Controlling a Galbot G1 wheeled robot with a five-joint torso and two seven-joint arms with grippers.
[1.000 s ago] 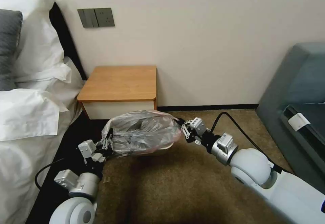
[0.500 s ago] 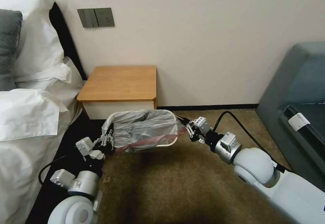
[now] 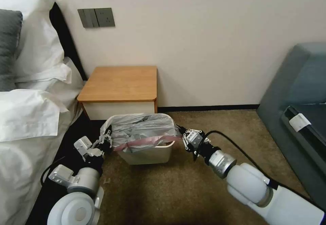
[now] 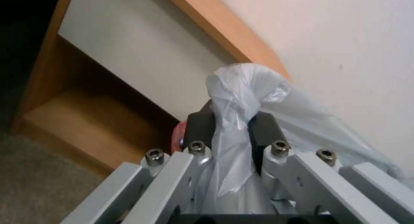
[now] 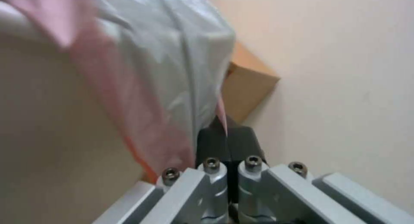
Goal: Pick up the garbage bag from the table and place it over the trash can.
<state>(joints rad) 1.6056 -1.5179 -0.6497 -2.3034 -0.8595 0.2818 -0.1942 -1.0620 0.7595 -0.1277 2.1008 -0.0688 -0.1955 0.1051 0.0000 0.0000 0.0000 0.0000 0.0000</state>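
Both grippers pinch the garbage bag [image 3: 142,130], stretched over the trash can [image 3: 147,153] before the table [image 3: 119,84]: left gripper [image 3: 107,140], right gripper [image 3: 185,138]. Left wrist view reveals bunched film between pads [image 4: 200,127]. Right wrist view reveals only a thin pink edge clamped; it could slip or tear.

Cream wall [image 3: 210,41] behind, grey switch plate [image 3: 96,17] high left. Bed with white pillows [image 3: 30,65] at left. Brown carpet [image 3: 190,191] underfoot; grey sofa [image 3: 299,96] at right.
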